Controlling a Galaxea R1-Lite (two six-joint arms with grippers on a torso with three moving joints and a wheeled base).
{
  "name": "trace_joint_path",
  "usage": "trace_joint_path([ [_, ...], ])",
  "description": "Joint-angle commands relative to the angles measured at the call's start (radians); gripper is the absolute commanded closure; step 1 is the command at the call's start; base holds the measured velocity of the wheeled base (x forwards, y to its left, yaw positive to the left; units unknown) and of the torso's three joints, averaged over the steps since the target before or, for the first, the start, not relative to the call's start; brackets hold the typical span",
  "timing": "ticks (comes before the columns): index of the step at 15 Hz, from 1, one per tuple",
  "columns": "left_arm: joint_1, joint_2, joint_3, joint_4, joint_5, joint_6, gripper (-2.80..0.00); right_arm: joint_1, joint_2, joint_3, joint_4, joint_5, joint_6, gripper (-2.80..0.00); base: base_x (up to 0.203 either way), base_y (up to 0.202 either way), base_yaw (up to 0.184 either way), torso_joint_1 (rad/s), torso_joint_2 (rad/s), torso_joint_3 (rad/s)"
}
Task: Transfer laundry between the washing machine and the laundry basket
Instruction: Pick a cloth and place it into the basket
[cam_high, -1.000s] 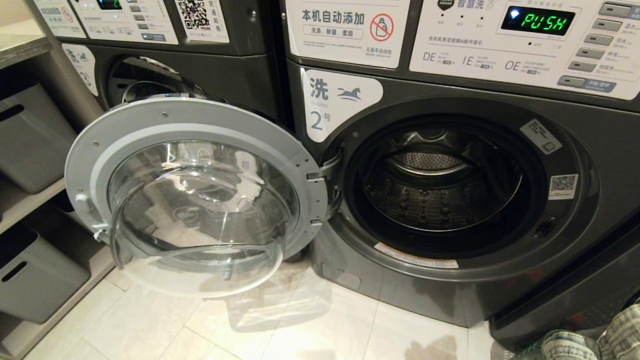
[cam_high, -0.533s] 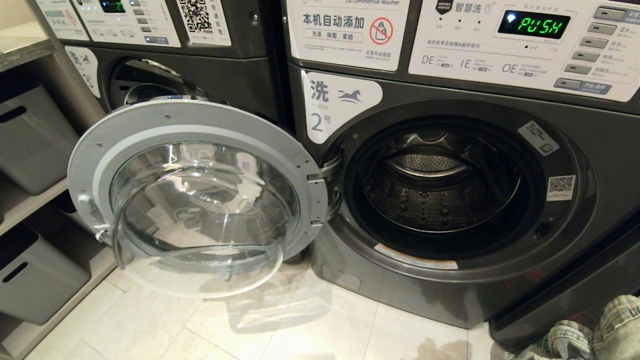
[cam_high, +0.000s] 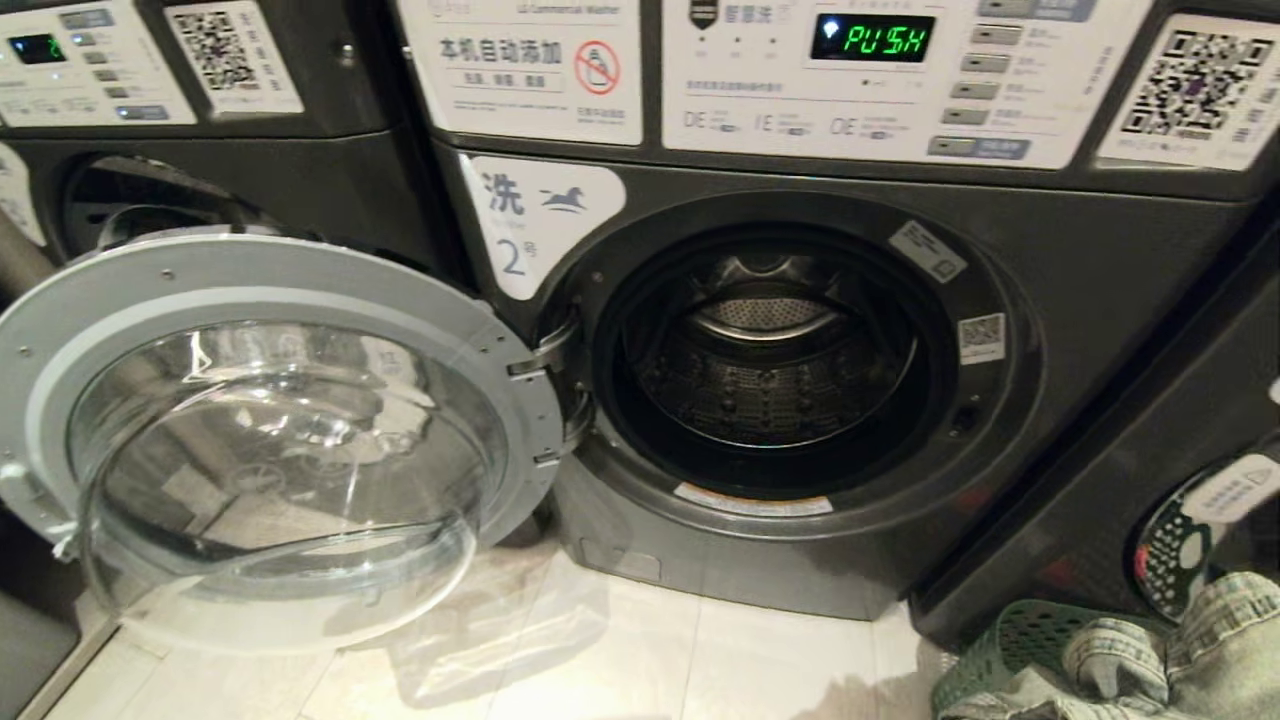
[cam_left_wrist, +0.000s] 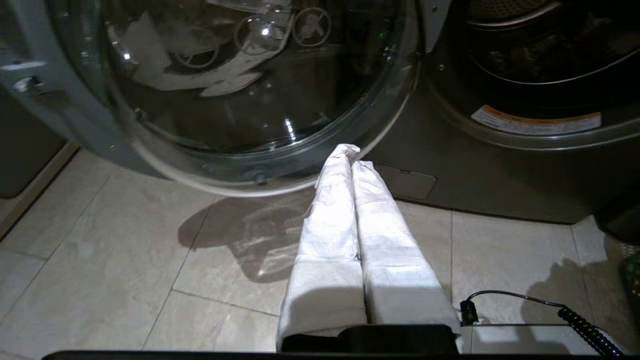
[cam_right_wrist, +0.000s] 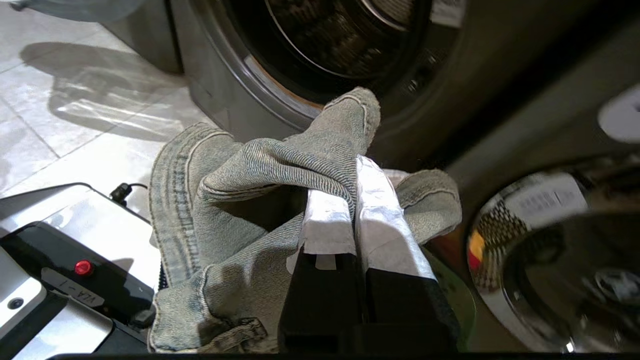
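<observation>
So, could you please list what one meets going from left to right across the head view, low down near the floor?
Open glass door → open drum of the washing machine → green laundry basket → faded denim garment.

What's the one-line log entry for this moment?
right end effector: shut on jeans, near basket | left end effector: shut, empty, parked low | washer 2: door open, drum looks empty

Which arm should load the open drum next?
Right. The right gripper is shut on the faded grey-green denim garment, near the dark grey washing machine's open drum. The left gripper is shut, empty, low by the floor.
</observation>
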Motion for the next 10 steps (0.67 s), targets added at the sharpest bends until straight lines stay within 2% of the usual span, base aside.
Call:
trace_joint_path([
  [1, 0.000, 0.002, 0.000, -0.001, 0.000, 0.000, 0.00, 0.000, 0.001, 0.002, 0.002, 0.001, -0.004, 0.00, 0.002, 0.006, -0.176, 0.003, 0.01, 0.005],
  [10, 0.000, 0.002, 0.000, -0.001, 0.000, 0.000, 0.00, -0.002, 0.001, 0.027, 0.001, -0.042, 0.005, 0.00, 0.001, 0.008, -0.175, 0.003, 0.00, 0.002],
])
